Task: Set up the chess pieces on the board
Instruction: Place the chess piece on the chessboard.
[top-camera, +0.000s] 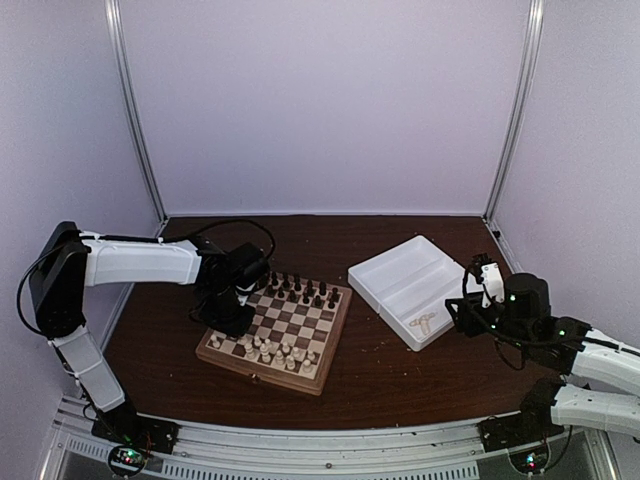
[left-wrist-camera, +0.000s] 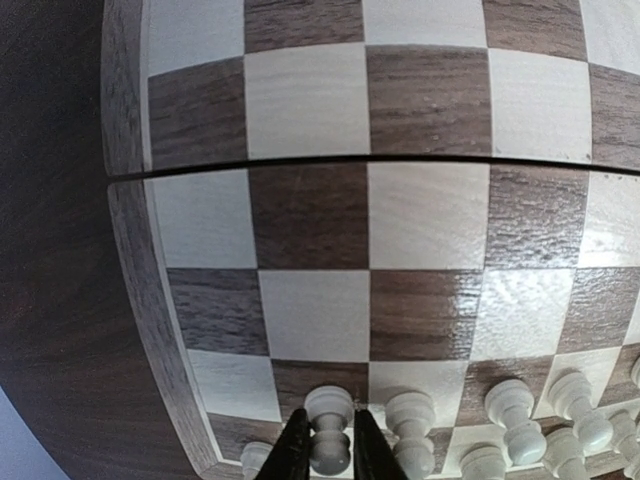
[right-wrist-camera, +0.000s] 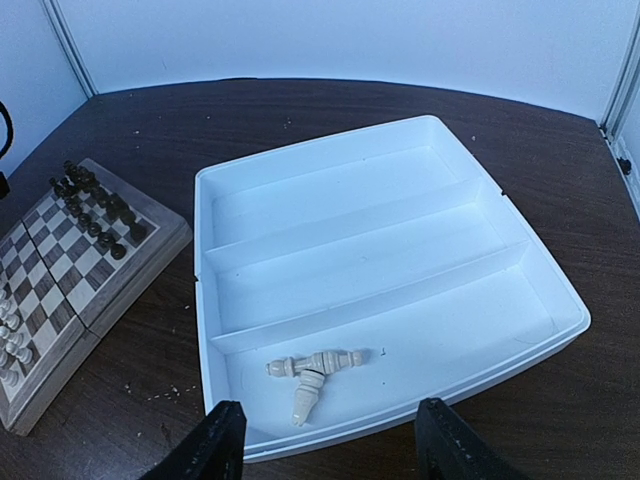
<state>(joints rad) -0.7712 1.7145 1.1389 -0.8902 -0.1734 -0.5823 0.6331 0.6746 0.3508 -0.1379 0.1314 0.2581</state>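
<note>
The board lies left of centre. Several cream chess pieces stand in its near rows and dark pieces in its far rows. My left gripper is over the board's near left corner. In the left wrist view the gripper is shut on a cream pawn that stands upright, with more cream pawns to its right. My right gripper is open and empty at the near edge of the white tray. Two cream pieces lie crossed in the tray's nearest compartment.
The white tray has three compartments; the two farther ones hold nothing. The board lies to the tray's left with dark table between them. Pale walls and metal posts enclose the table on the sides and back.
</note>
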